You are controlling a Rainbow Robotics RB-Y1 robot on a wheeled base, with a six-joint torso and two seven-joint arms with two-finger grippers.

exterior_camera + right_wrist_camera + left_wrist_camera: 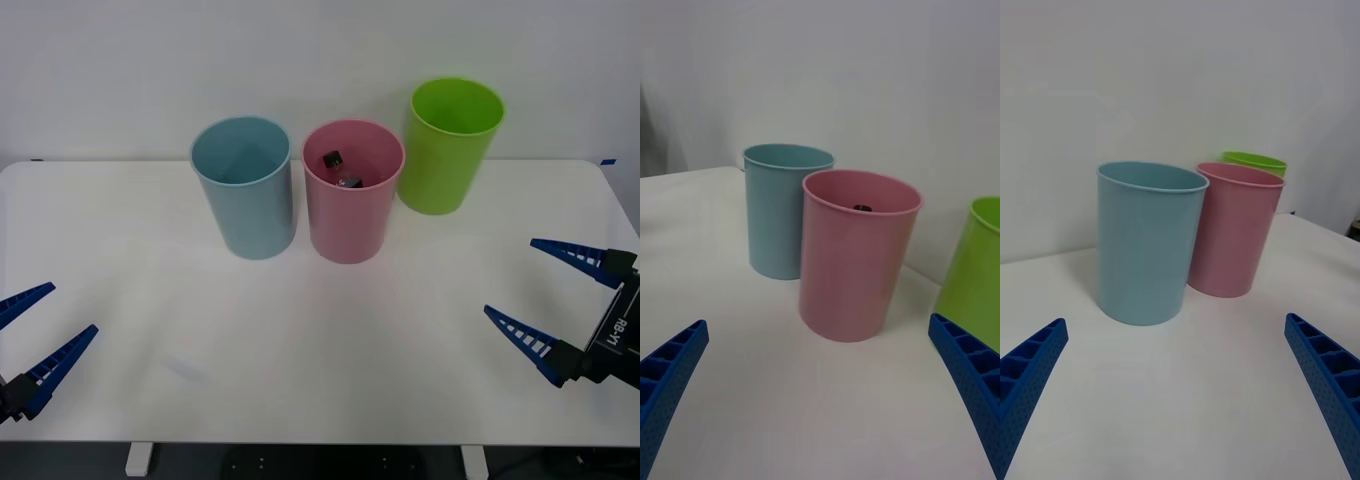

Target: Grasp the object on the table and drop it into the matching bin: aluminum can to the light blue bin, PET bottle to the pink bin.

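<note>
The PET bottle [342, 172] lies inside the pink bin [352, 225]; its black cap and a dark patch show through the bin's mouth, and a dark bit of the bottle [862, 207] shows inside the pink bin [854, 277] in the right wrist view. The light blue bin [246, 205] stands just left of the pink one on the white table [300, 350]. My left gripper [30, 335] is open at the table's near left edge. My right gripper [550, 295] is open at the near right. Both hold nothing.
A lime green bin [450, 145] stands to the right of the pink bin, slightly farther back. A white wall rises behind the table. The three bins sit in a row at the table's far middle.
</note>
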